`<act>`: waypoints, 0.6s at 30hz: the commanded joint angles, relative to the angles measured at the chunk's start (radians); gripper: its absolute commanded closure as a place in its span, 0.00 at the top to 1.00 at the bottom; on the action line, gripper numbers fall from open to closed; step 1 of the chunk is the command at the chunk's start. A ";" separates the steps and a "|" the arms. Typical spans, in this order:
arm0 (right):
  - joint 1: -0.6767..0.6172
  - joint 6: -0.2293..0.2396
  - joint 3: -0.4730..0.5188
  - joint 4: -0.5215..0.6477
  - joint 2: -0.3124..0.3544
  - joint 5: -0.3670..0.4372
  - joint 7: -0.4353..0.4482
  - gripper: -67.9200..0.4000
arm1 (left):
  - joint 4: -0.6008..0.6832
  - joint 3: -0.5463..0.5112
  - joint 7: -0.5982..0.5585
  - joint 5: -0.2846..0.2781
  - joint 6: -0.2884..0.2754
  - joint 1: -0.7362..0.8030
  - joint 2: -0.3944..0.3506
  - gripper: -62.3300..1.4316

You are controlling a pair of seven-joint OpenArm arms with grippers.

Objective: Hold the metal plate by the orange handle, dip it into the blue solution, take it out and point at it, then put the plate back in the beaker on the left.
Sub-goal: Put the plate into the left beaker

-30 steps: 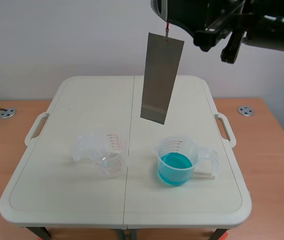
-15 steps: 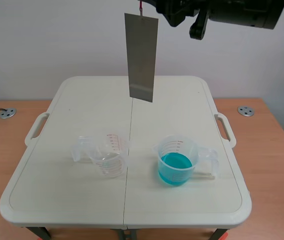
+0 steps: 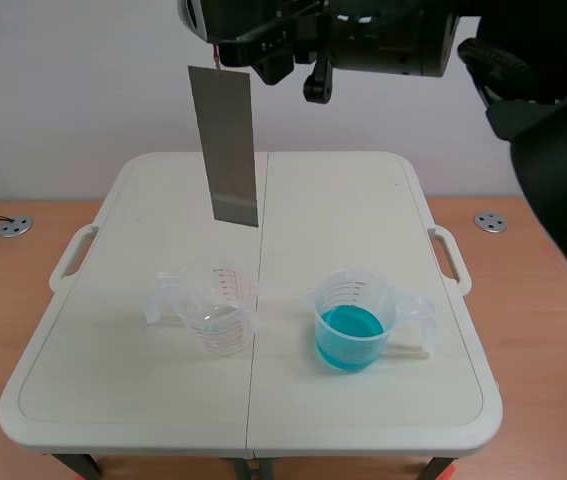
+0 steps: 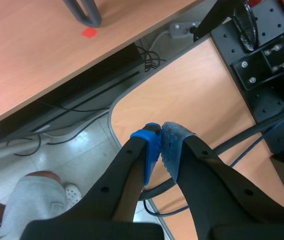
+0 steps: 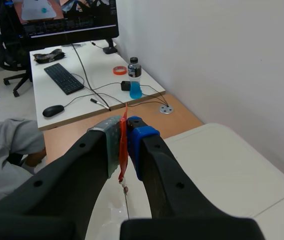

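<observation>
High above the table (image 3: 363, 200), the metal plate (image 3: 225, 148) hangs from the orange handle (image 5: 123, 150), pinched in the right gripper (image 5: 124, 132). It may swing, miss the empty beaker (image 3: 215, 312) below, or knock it over. The left gripper (image 4: 161, 145) is closed on nothing.

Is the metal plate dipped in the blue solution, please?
No, the metal plate hangs in the air, up and left of the blue solution.

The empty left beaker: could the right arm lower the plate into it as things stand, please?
Probably yes: the plate hangs clear above the table, and nothing covers or crowds the beaker.
</observation>
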 commanded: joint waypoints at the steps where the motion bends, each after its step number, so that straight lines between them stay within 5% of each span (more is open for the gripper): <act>1: 0.041 0.000 -0.011 -0.016 -0.016 0.006 0.015 0.02 | 0.006 0.004 -0.010 0.002 0.026 -0.001 -0.011 0.10; 6: 0.066 0.000 -0.047 -0.088 -0.042 -0.003 0.016 0.02 | -0.016 0.051 -0.010 0.002 0.103 -0.002 -0.011 0.10; 18: 0.078 0.000 -0.116 -0.186 -0.066 -0.020 0.025 0.02 | -0.099 0.148 -0.006 0.002 0.107 -0.003 -0.005 0.10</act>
